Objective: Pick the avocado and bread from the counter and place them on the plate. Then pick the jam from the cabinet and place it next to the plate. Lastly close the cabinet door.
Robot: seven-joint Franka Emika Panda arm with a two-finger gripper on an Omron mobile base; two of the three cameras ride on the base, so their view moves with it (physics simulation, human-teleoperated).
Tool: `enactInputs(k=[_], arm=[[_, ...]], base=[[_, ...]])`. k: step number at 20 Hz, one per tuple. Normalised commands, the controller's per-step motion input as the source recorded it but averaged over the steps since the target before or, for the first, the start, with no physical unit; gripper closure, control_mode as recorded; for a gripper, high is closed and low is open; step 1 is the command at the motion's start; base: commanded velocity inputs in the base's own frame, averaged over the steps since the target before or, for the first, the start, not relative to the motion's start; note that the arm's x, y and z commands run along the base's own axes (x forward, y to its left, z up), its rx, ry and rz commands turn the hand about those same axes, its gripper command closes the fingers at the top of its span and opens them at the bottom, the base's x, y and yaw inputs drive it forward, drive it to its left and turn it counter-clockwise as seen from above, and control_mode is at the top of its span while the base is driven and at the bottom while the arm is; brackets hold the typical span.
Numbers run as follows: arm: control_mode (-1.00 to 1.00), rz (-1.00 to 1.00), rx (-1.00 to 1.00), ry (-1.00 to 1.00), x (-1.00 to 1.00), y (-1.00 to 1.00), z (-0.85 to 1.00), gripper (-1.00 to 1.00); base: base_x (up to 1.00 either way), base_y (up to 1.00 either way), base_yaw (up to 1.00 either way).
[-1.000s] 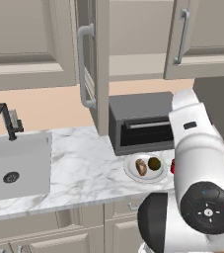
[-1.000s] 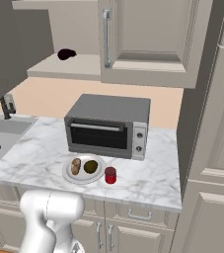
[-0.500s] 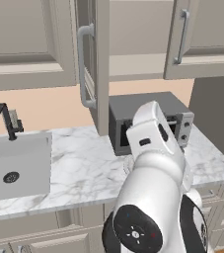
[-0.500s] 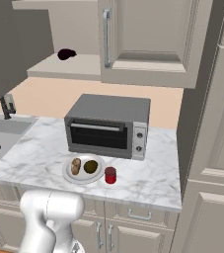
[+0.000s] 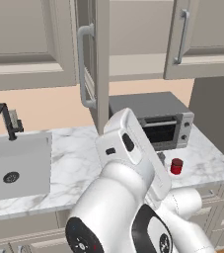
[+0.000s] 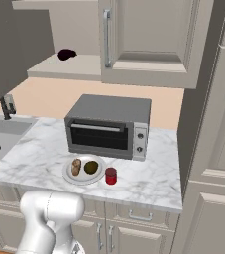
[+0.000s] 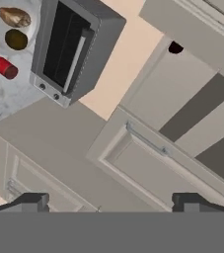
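With avocado (image 6: 91,167) and bread (image 6: 76,166) on the plate (image 6: 69,175) near the counter's (image 6: 148,183) front edge and jam (image 6: 111,175) beside it, we hold our gripper (image 7: 111,201) spread and empty; next we reach the open door (image 5: 101,64) to close it.

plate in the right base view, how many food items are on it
2 on the plate: the brown bread on its left half, the dark green avocado on its right. The red jam stands beside it on the counter.
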Motion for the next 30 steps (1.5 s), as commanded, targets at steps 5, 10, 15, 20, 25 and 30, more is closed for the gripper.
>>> enactInputs(k=[5, 10, 15, 20, 25, 30], arm=[[-1.0, -0.07, -0.02, 0.0, 0.0, 0.39, -0.09, -1.0], [-1.0, -0.06, -0.05, 0.0, 0.0, 0.43, -0.15, -1.0], [-1.0, -0.04, -0.05, 0.0, 0.0, 0.43, -0.11, -1.0], [-1.0, -0.02, -0.04, 0.0, 0.09, 0.4, -0.04, -1.0], [-1.0, -0.02, -0.03, 0.0, 0.2, 0.36, -0.01, -1.0], [-1.0, -0.02, -0.03, 0.0, 0.31, 0.28, -0.02, -1.0]], base=[[0.0, 0.0, 0.0], [0.0, 0.0, 0.0], [0.0, 0.0, 0.0], [0.0, 0.0, 0.0], [0.0, 0.0, 0.0], [0.0, 0.0, 0.0]])
